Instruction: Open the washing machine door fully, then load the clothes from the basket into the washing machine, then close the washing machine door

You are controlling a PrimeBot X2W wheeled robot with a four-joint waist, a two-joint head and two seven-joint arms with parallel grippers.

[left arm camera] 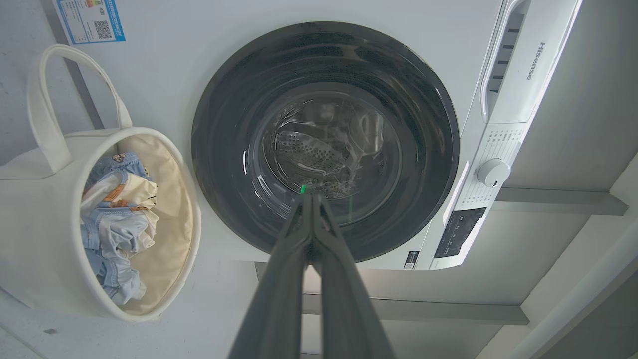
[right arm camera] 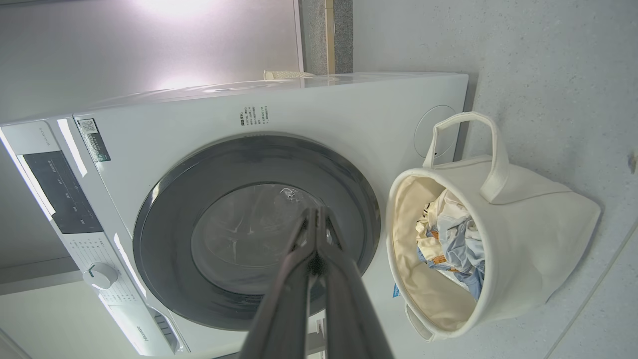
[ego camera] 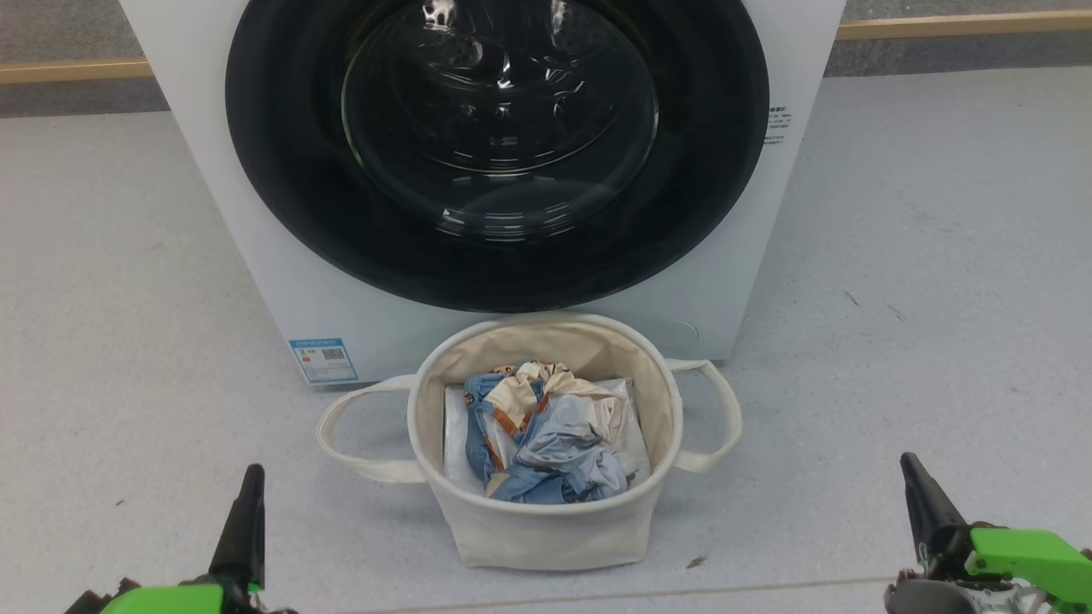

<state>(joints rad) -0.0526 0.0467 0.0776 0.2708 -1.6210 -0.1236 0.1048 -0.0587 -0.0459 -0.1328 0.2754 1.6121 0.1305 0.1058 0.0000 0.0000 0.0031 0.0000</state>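
Both pairs of fingers are pressed together and hold nothing. The left gripper (left arm camera: pixel 309 199) and the right gripper (right arm camera: pixel 315 214) hang to either side of the basket (ego camera: pixel 546 537), apart from it. The clothes (ego camera: pixel 537 431) lie bundled inside it. It stands on the floor (ego camera: pixel 896 256) just before the washing machine (ego camera: pixel 281 281), perhaps touching its front. Above, the washing machine door (ego camera: pixel 281 170) is shut.

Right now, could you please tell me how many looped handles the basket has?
2: the left handle and the right handle, on opposite sides of the basket.
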